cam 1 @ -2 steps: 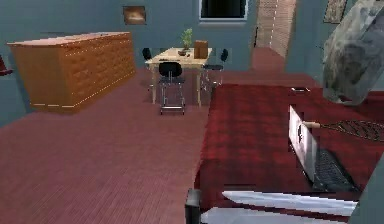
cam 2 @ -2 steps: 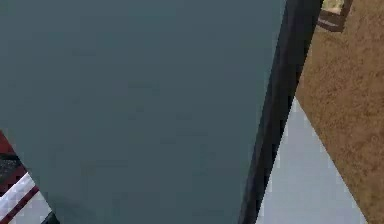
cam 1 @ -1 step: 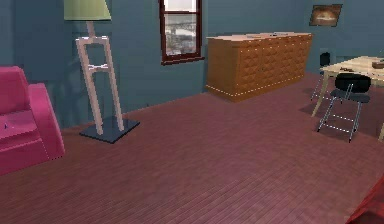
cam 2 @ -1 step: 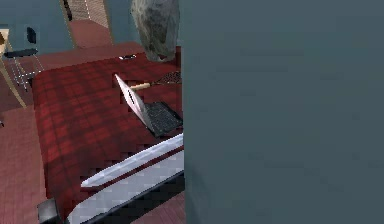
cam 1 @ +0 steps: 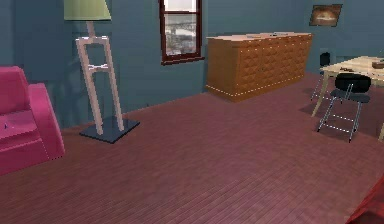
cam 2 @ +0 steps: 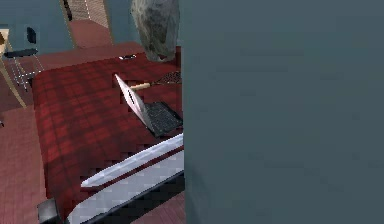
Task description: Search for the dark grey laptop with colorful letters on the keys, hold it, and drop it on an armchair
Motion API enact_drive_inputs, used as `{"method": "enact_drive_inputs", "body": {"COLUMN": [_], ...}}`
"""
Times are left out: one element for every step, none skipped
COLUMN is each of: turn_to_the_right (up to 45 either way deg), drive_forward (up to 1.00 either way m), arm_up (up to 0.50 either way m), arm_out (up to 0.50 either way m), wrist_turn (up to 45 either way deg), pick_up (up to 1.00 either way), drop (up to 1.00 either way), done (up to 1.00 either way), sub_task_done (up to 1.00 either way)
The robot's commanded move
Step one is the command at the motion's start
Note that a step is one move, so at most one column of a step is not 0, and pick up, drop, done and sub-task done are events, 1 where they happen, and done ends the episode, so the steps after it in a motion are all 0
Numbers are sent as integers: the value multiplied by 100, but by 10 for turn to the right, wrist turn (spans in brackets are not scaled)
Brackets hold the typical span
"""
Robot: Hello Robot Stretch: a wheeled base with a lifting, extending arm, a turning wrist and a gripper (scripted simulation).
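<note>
- Dark grey open laptop (cam 2: 158,117) lies on the red plaid bed (cam 2: 80,125), lid raised, probably left mid-use.
- Pink cushioned armchair (cam 1: 25,115): the likely drop place.
- Tool: spread or pressed together, cannot tell.

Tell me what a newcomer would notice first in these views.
In the forward view, the bright pink armchair at the left edge stands out, with a tall white-legged floor lamp beside it. In the arm side view, an open laptop lies on a dark red bed, left of a broad teal wall.

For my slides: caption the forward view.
Pink armchair, floor lamp, window, wooden dresser and black chair in a blue-walled room.
</note>
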Motion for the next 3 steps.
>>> {"method": "enact_drive_inputs", "body": {"turn_to_the_right": [0,0,0], "drive_forward": [0,0,0], "arm_up": [38,0,0], "arm_out": [0,50,50], "wrist_turn": [0,0,0], "pick_up": [0,0,0], "drop": [0,0,0], "done": [0,0,0], "sub_task_done": [0,0,0]}}
